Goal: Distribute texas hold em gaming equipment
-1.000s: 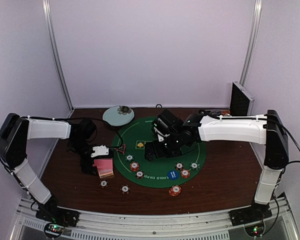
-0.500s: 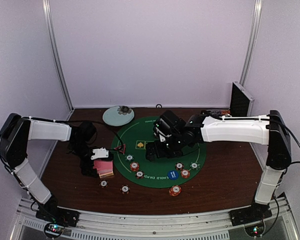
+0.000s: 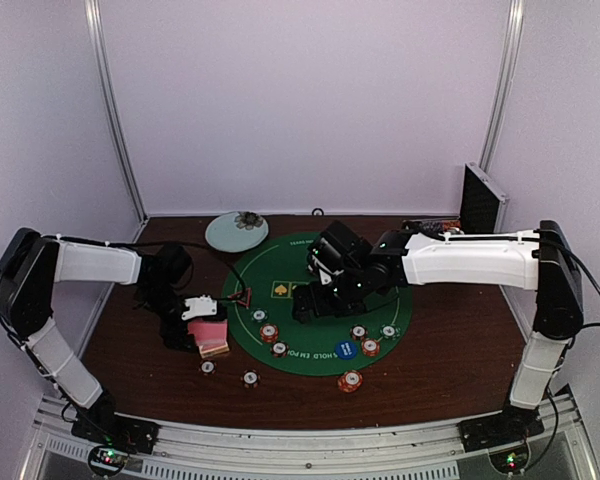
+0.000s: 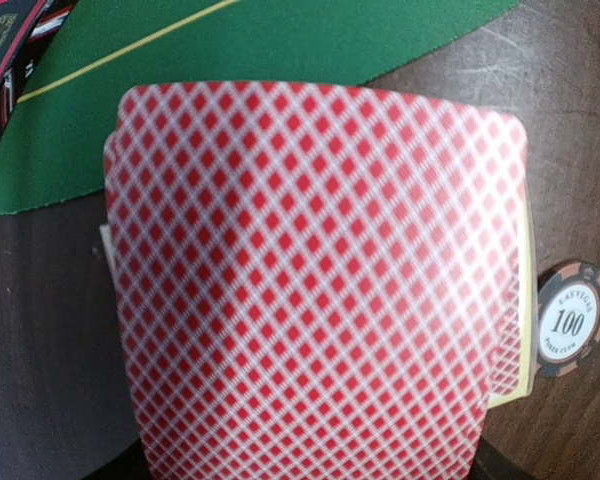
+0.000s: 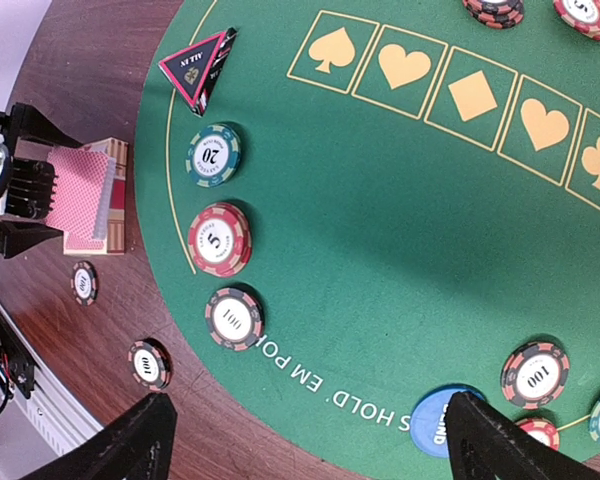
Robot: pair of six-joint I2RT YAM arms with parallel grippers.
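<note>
A deck of pink-backed playing cards lies on the wood just left of the green mat. My left gripper is at the deck, closing on the top card, which bows upward and hides the fingers in the left wrist view. Over the mat's near part my right gripper hovers open and holds nothing. Below it lie a green chip, a red chip, a dark chip and the blue button. The red-black triangle marker sits at the mat's left edge.
Two small chips and a red-orange stack lie on the wood near the front. More chips sit on the mat's right. The pale plate is at the back left, the metal case at the back right.
My left gripper's jaws have started to close on the top card, which now bows up from the deck. Both arms have hardly moved.
</note>
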